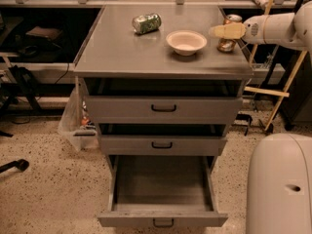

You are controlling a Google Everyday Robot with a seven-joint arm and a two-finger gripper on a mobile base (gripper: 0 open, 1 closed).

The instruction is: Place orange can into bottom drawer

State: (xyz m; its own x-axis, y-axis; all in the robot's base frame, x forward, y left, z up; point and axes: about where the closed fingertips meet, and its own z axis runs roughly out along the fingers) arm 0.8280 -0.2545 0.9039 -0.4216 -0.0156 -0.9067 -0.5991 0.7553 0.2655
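- The step in hand looks like the grab: the small orange can (pixel 226 44), mottled with copper and topped in silver, has not yet been lifted.
- The orange can is seen standing upright at the right edge of the flat grey metal desk (pixel 131 52).
- The pale yellow pincer (pixel 217 31) is held out from the right on a white arm and lies across the middle of the orange can.
- It cannot be told whether the pincer is released or clenched; the can may perhaps be touched, but that is not sure.
- Next, a firm hold is needed. Then the can must be lifted straight up, carried out past the desk's front edge and lowered a long way.
- The deep grey metal bottom drawer (pixel 163 220) is pulled well out, and nothing is seen inside it, so no opening is needed.
- The round cream bowl (pixel 186 41) sits just beside the can on the left and could be bumped.
- The green-and-silver can (pixel 146 23) lies on its side farther left, well apart.
- The two shallow grey drawers (pixel 163 108) above are pulled out a little, so the way down must be kept in front of them.
- The rounded white robot body (pixel 280 184) is close to the open drawer's right side.
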